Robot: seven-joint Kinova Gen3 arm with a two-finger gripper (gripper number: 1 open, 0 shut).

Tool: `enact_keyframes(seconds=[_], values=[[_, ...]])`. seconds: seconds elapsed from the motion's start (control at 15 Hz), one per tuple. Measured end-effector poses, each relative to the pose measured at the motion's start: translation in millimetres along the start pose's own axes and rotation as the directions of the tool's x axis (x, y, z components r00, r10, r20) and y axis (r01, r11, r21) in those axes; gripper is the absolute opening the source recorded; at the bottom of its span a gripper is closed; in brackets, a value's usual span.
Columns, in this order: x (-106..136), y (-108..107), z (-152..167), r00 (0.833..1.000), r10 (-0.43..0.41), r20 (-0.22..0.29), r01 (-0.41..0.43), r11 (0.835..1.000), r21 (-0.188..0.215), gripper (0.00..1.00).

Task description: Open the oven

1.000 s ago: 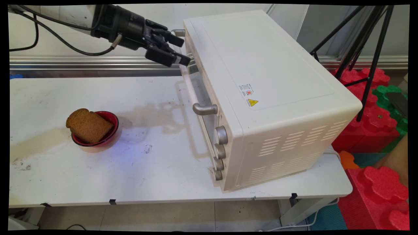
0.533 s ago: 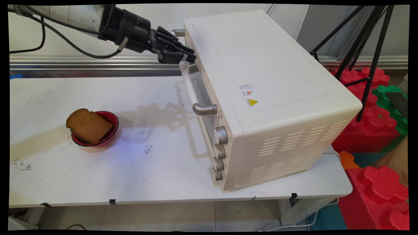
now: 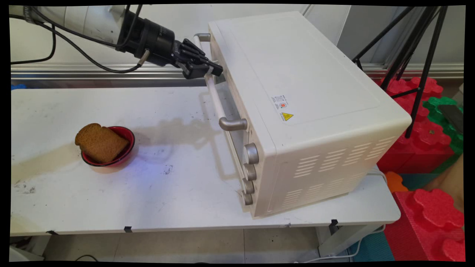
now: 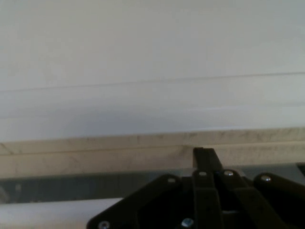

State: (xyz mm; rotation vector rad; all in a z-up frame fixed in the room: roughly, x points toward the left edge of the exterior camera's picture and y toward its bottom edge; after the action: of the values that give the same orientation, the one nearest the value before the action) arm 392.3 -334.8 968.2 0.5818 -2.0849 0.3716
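Observation:
A white toaster oven stands on the right half of the table, its glass door facing left. Along the top of the door runs a white handle bar on metal brackets. My black gripper comes in from the upper left and is shut with its tips hooked over the far part of this oven door handle. In the hand view the gripper's linkage sits tight against the oven's pale front, with the handle bar at the lower left. The door looks shut or barely ajar.
A red bowl holding a brown slice of bread sits on the left of the white table. Several metal knobs line the oven's near front. Red and green foam blocks and a black tripod stand to the right.
The gripper moved right and slightly down onto the oven's handle bar, and its fingers went from open to shut together, the tips hooked over behind it. Bowl and bread stayed put.

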Motion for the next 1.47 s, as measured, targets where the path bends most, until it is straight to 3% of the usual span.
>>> enact_keyframes(seconds=[0.73, 1.47], values=[[-10, 0, -1, 0.999, 0.005, 0.038, -0.005, 1.000, -0.002, 0.00], [-38, 6, -24, 0.993, 0.012, 0.116, -0.010, 1.000, -0.017, 0.00]])
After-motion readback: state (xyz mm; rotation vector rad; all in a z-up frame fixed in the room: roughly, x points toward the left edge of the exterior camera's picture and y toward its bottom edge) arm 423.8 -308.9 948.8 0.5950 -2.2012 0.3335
